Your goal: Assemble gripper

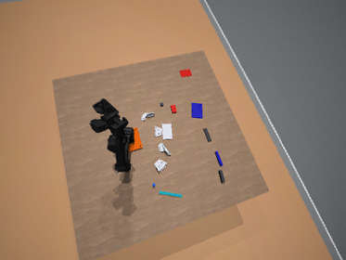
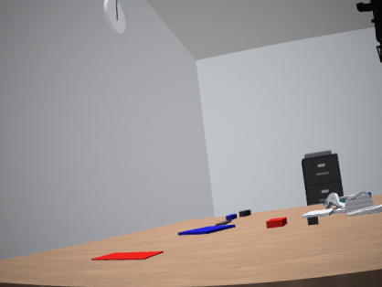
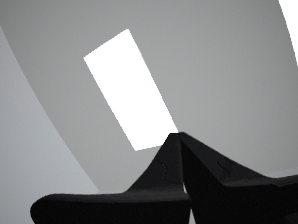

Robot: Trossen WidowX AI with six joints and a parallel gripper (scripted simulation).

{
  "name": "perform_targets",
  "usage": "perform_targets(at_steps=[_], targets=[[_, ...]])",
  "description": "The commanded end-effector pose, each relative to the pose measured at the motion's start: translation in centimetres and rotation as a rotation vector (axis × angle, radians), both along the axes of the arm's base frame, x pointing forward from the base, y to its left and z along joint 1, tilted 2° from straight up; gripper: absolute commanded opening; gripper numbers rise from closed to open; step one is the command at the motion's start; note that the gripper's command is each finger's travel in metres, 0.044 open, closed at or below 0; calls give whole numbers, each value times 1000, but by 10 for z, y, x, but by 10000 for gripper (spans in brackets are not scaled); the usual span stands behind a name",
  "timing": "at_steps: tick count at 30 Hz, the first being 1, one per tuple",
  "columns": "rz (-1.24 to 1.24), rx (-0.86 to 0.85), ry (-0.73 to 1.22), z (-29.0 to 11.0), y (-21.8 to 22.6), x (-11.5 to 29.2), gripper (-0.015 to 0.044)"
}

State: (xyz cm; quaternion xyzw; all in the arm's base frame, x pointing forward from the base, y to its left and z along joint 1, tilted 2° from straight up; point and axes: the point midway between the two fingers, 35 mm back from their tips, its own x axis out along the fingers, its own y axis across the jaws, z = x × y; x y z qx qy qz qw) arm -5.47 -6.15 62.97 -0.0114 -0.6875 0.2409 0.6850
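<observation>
My gripper (image 3: 176, 139) is shut and empty; its fingertips meet in the wrist view, with only ceiling and lights behind. The arm is raised high above the table. One white curved jaw piece (image 1: 148, 116) lies apart from another curved piece (image 1: 164, 149). Between them are a white rectangular part (image 1: 167, 131) and a small white part with holes (image 1: 158, 131) close beside it. A white squarish part with holes (image 1: 160, 165) lies nearer the front. Which white parts are the base and the housing plate is too small to tell. In the exterior view the white parts (image 2: 361, 206) overlap at the right.
An orange plate (image 1: 137, 140) is partly hidden by the arm. Around lie a red block (image 1: 173, 109) (image 2: 276, 223), a red sheet (image 1: 185, 72) (image 2: 128, 256), a blue plate (image 1: 197, 111) (image 2: 206, 229), a teal bar (image 1: 170, 194), a small blue cube (image 1: 153, 185) and several dark and blue bars.
</observation>
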Motion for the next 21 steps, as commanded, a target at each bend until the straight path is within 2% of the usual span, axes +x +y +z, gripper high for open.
perform_targets(at_steps=[1,21], targets=[[-68,-48,16,0,21,7,0],[-404,-291,86,-13,106,56,0]])
